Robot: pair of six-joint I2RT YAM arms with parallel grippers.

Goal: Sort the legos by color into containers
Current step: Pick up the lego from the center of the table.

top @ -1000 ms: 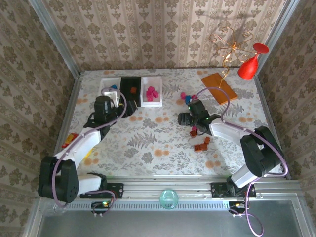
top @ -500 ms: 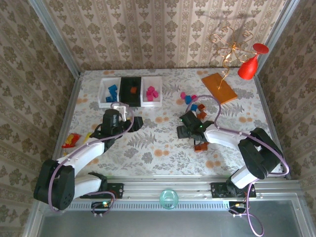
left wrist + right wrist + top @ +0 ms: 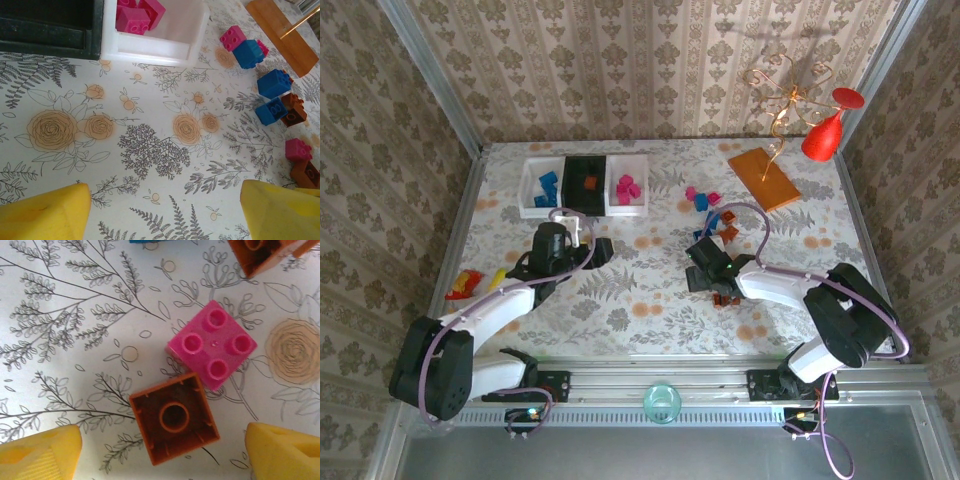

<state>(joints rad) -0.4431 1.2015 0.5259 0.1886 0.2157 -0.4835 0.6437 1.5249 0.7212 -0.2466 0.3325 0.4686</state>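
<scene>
Left gripper [image 3: 162, 205] pulled back from containers [image 3: 542, 213] at table's far-left; jaws wide, empty. Drop judged done. Right gripper [image 3: 161, 452] shifted toward near edge, jaws spread, nothing held, straddling upturned orange-brown brick [image 3: 174, 419]. Pink brick [image 3: 212, 344] seemingly touching it. Other legos [image 3: 712, 203] loose right of centre, unsorted.

Bright, even, diffuse light washes the floral-printed worktop [image 3: 650, 300]. The thin gold wire ornament [image 3: 788, 98] throws a faint shadow up the patterned back wall [image 3: 620, 70]. In both wrist views the near yellow jaws look soft, the print sharp.
</scene>
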